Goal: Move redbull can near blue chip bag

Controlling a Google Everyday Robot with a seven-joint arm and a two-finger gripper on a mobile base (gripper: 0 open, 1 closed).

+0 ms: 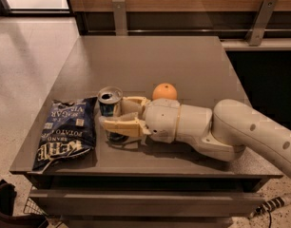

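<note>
Now, hand (pixel 111 112): you have it low over the front left of the tabletop (pixel 150 56), lying on its side and pointing left, toward the bag.
Hand state: about half open and opening, around the redbull can (pixel 110 97); one finger runs along the can's far side and the other along its near side.
Redbull can: upright between your fingers, silver top showing, blue body partly hidden by the near finger. Its base seems to be on the tabletop, though you cannot tell this for certain.
Blue chip bag (pixel 64 132): flat at the front left corner, white lettering up, its upper right corner just beside the can. You cannot tell whether the two touch.
Orange (pixel 164 91): on the tabletop right behind your wrist, to the right of the can and apart from it.
Arm (pixel 240 132): comes in from the lower right, its cream body low across the front of the tabletop.
Backdrop: a wooden wall panel with two metal brackets (pixel 119 15) behind the tabletop.
</note>
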